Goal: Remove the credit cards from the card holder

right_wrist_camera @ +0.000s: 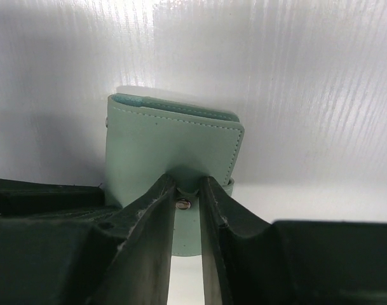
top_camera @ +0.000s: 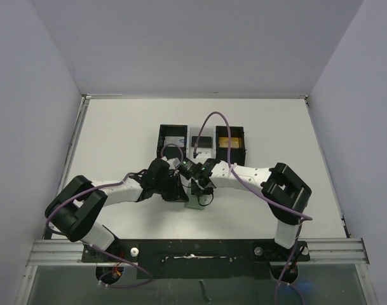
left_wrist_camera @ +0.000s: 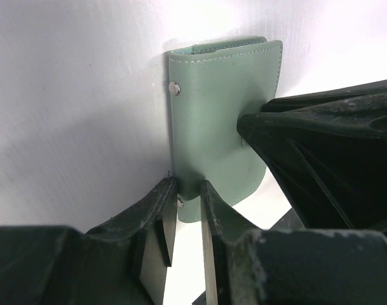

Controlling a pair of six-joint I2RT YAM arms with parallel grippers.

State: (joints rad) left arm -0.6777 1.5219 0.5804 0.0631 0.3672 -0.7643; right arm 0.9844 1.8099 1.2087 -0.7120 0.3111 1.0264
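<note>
Left jaws pinch the card holder [left_wrist_camera: 218, 114], right jaws its tab [right_wrist_camera: 184, 230] (inside hidden).

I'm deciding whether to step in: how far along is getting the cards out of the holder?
Nothing looks finished: the card holder lies folded shut, no card showing. In hand: the left pincer pinches its edge, the right pincer its closing tab. Left: pull the tab free, open the holder, draw out the cards.
</note>
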